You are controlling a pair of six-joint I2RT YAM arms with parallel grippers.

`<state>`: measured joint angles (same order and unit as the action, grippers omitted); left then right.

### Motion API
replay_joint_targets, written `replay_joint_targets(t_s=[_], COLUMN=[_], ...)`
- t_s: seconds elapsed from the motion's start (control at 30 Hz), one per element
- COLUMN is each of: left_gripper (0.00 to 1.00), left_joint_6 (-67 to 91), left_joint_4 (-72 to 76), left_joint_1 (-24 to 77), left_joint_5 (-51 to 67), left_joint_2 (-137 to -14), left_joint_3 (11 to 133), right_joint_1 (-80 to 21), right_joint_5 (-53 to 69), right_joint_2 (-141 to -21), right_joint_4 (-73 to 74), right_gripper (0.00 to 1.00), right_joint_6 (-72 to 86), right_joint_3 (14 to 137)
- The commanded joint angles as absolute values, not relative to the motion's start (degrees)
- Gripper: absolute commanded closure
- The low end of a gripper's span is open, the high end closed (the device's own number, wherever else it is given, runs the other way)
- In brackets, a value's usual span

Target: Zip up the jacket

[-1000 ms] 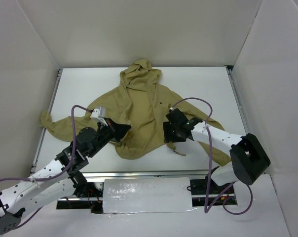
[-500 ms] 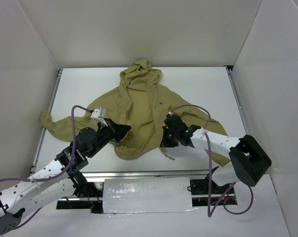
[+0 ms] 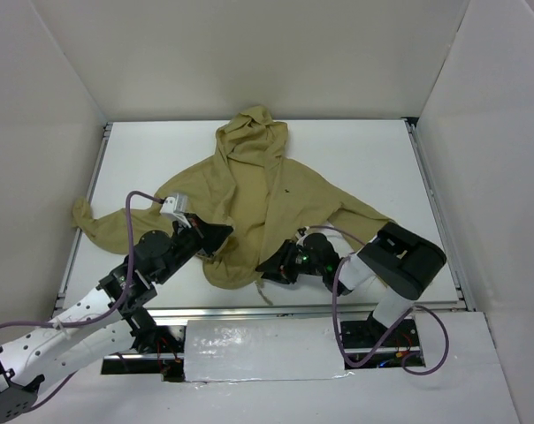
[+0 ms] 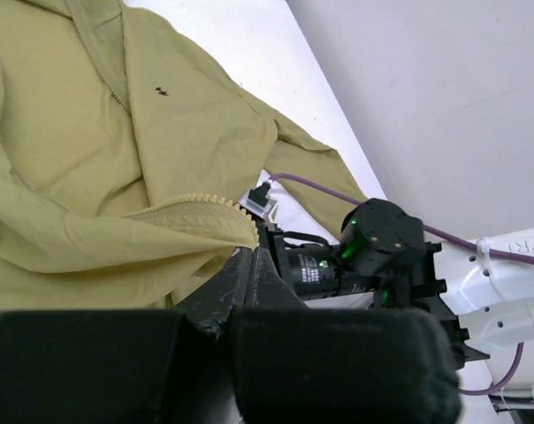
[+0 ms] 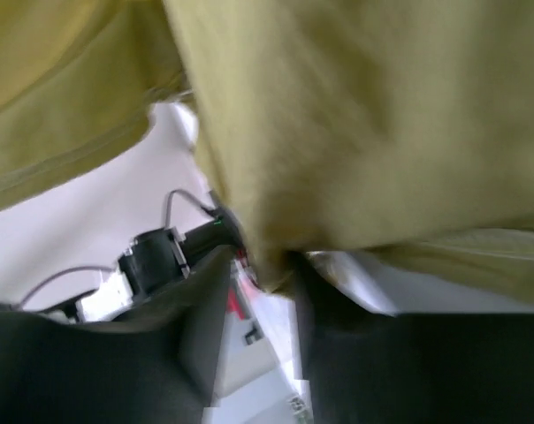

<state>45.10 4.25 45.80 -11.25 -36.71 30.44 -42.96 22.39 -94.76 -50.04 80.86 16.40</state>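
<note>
The olive-tan hooded jacket [image 3: 249,190] lies on the white table [image 3: 355,150], hood at the far side, sleeves spread left and right. My left gripper [image 3: 219,236] is shut on the jacket's lower left front edge. In the left wrist view its tips [image 4: 254,254] pinch the edge by the zipper teeth [image 4: 201,203], and the dark chest mark [image 4: 161,89] shows. My right gripper [image 3: 269,264] is low at the bottom hem near the front edge. In the blurred right wrist view, jacket fabric [image 5: 355,132] hangs down between its fingers [image 5: 338,327].
White walls enclose the table on three sides. A foil-covered plate [image 3: 263,349] lies between the arm bases at the front. Purple cables [image 3: 130,221] loop off both arms. A drawstring [image 3: 265,296] dangles at the table's front edge.
My right gripper has swung from the jacket's right side down and left to the bottom hem, folding the arm low. The drawstring moved left with it. The left gripper has held still.
</note>
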Motion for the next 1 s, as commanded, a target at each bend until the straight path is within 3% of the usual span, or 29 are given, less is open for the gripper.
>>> replay_joint_targets(t_s=[0.0,0.13,0.2,0.23,0.37,0.43,0.63,0.97], left_gripper=[1.00,1.00,1.00,1.00,1.00,1.00,1.00,1.00], left_joint_6=[44.4,43.8,43.6,43.6,44.0,44.5,47.2,56.7], left_joint_4=[6.7,6.0,5.5,5.5,5.7,6.3,5.6,-7.4], left_joint_1=[45.4,45.4,45.4,45.3,45.2,45.2,45.1,45.0], left_joint_5=[-10.4,-10.3,-10.5,-10.6,-10.6,-10.5,-12.6,-22.9], left_joint_2=[-36.5,-36.9,-36.8,-36.5,-36.2,-36.4,-37.0,-35.8], left_joint_3=[29.9,30.5,30.7,30.6,30.1,29.9,30.2,32.5], right_joint_1=[-44.6,-46.0,-47.2,-48.5,-51.0,-50.9,-52.5,-62.7], right_joint_5=[24.5,21.4,14.9,12.0,-1.7,-0.9,-1.1,-3.9], right_joint_2=[-95.2,-86.1,-78.7,-74.6,-70.1,-70.9,-78.7,-79.9], right_joint_4=[-67.9,-49.4,-31.7,-19.8,4.4,10.6,23.1,20.0], right_gripper=[0.56,0.32,0.29,0.30,0.38,0.50,0.55,0.49], right_joint_6=[84.3,73.7,65.9,63.4,46.0,38.3,21.3,4.0], right_joint_3=[14.9,17.4,20.8,23.9,33.0,37.3,47.0,50.5])
